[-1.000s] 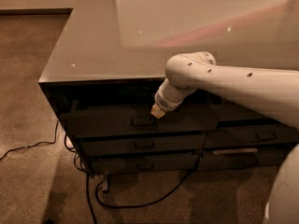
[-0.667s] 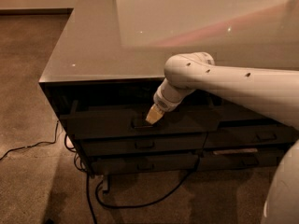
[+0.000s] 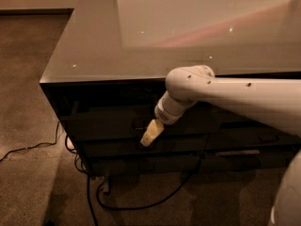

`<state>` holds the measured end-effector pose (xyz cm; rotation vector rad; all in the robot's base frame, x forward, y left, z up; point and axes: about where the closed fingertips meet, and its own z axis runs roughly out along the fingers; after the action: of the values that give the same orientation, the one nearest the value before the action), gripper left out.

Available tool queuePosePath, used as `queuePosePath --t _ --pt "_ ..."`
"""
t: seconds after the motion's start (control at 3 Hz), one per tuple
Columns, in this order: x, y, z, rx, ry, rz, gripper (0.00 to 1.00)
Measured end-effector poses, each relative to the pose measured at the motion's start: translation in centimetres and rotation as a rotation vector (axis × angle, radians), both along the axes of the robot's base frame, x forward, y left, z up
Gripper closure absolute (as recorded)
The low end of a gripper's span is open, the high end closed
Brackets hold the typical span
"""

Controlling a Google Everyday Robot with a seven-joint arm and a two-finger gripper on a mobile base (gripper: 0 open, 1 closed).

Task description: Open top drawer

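The top drawer (image 3: 103,119) is the tall dark grey front just under the glossy cabinet top (image 3: 141,41), in the left column. Its small loop handle (image 3: 139,125) is at the centre and mostly hidden behind my gripper. My gripper (image 3: 150,135), pale tan at its tip, hangs from the white arm (image 3: 225,95) that reaches in from the right. It points down and left and sits right at the handle, against the lower part of the drawer front. The drawer front looks flush with the cabinet; no tray shows.
Two shallower dark drawers (image 3: 141,154) lie below the top one. A second drawer column (image 3: 249,145) is on the right, behind the arm. Black cables (image 3: 141,201) trail over the brown carpet in front and to the left of the cabinet. My white base (image 3: 289,197) is at the lower right.
My gripper has moved down and a little left along the drawer front, from just above the handle onto it. The drawer has not visibly moved.
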<state>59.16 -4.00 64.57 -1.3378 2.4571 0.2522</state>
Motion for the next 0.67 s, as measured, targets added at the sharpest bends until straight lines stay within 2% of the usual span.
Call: queuePosePath --t 0.33,0.67 --pt "-1.0 0.0 -0.6 -0.002 0.019 -0.003 0.0" --pt "-2.9 -0.3 -1.5 -0.014 0.041 -0.003 0.18"
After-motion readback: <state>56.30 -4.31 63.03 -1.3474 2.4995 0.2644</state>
